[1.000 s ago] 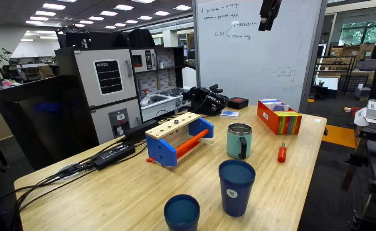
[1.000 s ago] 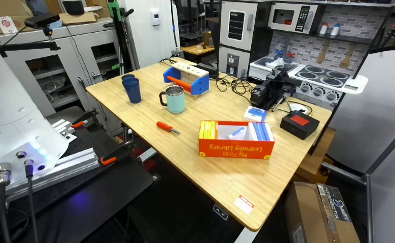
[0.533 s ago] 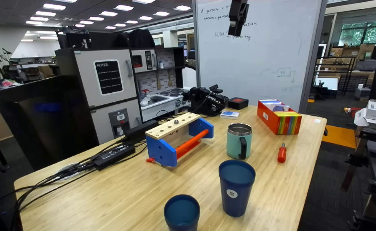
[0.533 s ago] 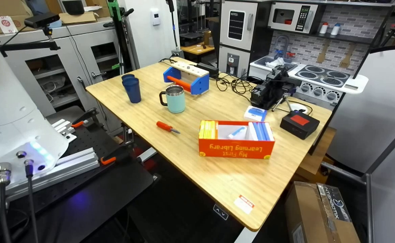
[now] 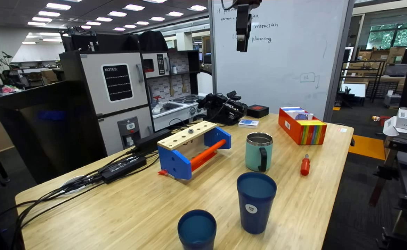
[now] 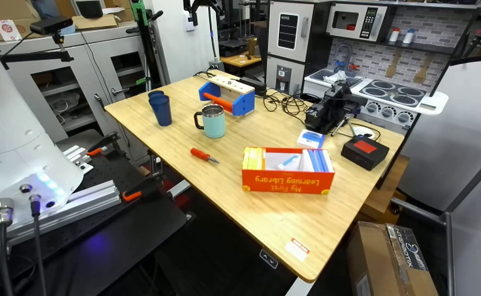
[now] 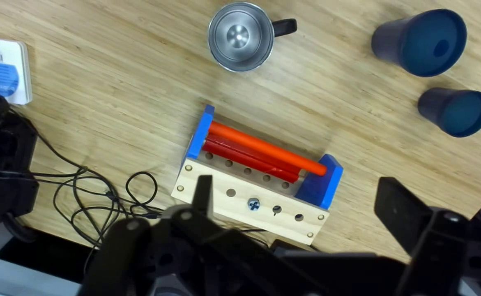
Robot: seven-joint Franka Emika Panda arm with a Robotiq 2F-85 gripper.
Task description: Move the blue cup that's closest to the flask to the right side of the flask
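Observation:
The blue cup (image 5: 256, 208) stands upright on the table, nearer the flask (image 5: 253, 158) than the other blue cup (image 5: 197, 231). The blue cup also shows in an exterior view (image 6: 161, 110) and at the upper right of the wrist view (image 7: 419, 43). The flask is light green with a dark handle; it also shows in an exterior view (image 6: 214, 124) and at the top of the wrist view (image 7: 240, 37). My gripper (image 7: 295, 191) is open and empty, high above the table, over the toy workbench in the wrist view. It also shows in both exterior views (image 5: 243, 38) (image 6: 208, 15).
The toy workbench (image 5: 193, 152) with blue sides stands beside the flask. A red screwdriver (image 5: 305, 166) lies on the table near its edge. A red book box (image 6: 288, 179), a white card pack (image 6: 311, 138) and a black box (image 6: 364, 151) stand farther along. Cables (image 7: 100, 197) lie behind.
My gripper has moved left and lower in an exterior view, and has come into sight at the top of the other view. The cups and the flask have not moved.

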